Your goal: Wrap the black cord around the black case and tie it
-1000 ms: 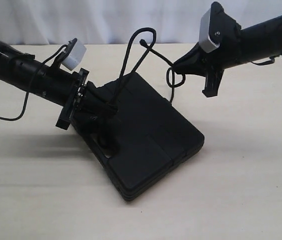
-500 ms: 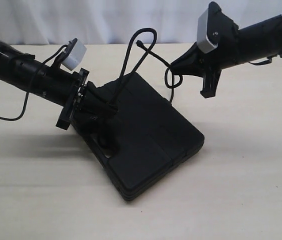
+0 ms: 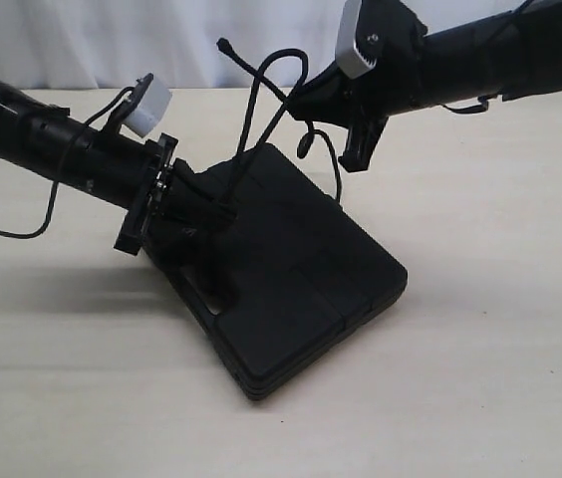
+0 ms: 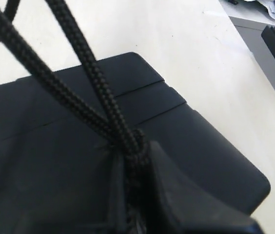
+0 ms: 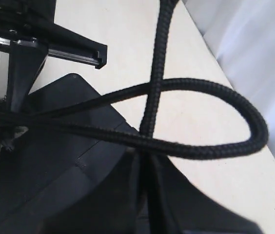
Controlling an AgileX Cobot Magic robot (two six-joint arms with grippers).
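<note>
The black case lies flat on the table, one corner toward the front. The black cord rises from the case top in a tall loop. My left gripper is shut on two cord strands just above the case, where they cross. My right gripper is shut on the cord near the loop's top, above the case's far corner. In the right wrist view the cord forms a loop past the closed fingers, and a strand rises out of the top of the picture.
The pale wooden table surrounds the case. A thin black cable hangs from the left arm. A white curtain hangs behind the table's far edge.
My right gripper has swung left and slightly up with the cord, pulling its knobbed end over the loop. The left gripper and the case have stayed put.
</note>
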